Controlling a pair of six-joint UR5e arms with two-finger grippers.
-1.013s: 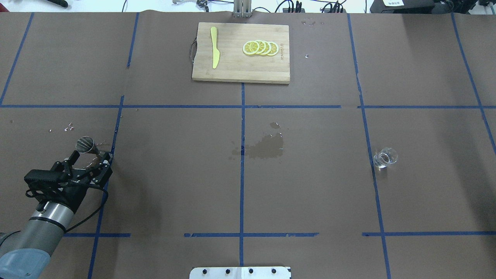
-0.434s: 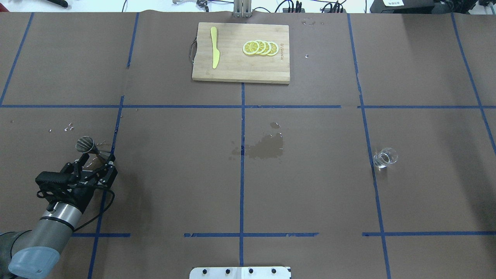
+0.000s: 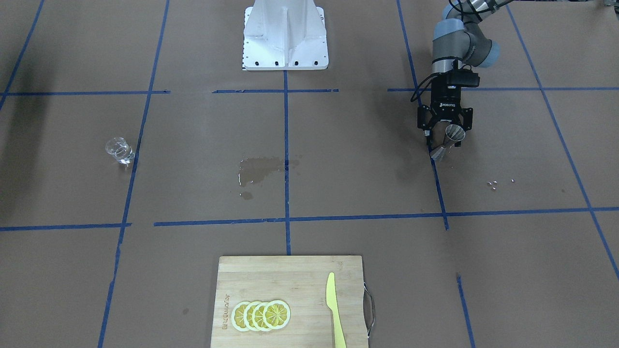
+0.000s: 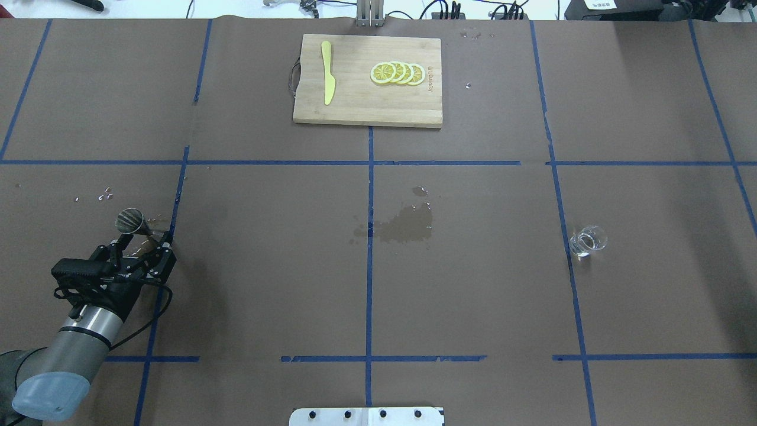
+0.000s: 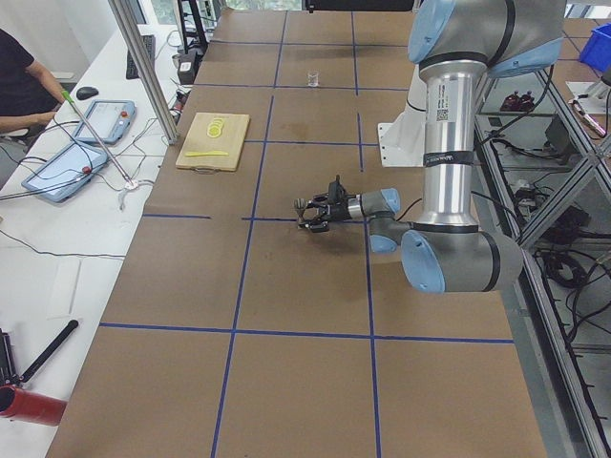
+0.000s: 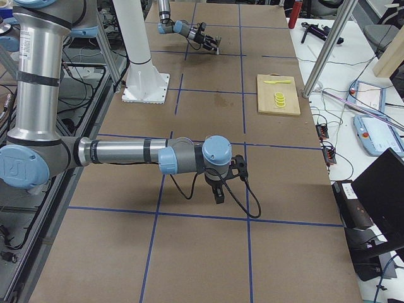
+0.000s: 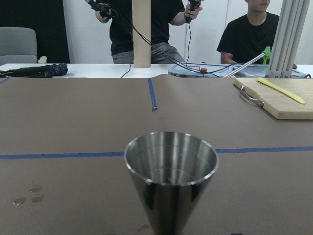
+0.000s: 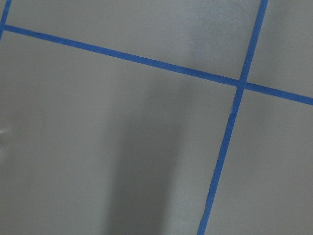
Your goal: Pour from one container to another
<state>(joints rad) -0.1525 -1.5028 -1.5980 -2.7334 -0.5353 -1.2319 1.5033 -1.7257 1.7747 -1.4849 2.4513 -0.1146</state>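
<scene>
Jigger (image 7: pixel 170 169): we see it upright on the tabletop (image 4: pixel 473 296), between the spread jaws of the left end effector (image 4: pixel 146 239), which is not clamped on it.
Right end effector (image 6: pixel 218 192): high over bare tabletop; it is open.
Wet stain (image 4: pixel 408 225): near the middle of the tabletop.
Glass cup (image 4: pixel 588 239): standing at the robot's right side, well apart from the jigger.
Far edge: a cutting board (image 4: pixel 366 100) with lemon slices (image 4: pixel 397 73) and a yellow knife (image 4: pixel 327 72).
</scene>
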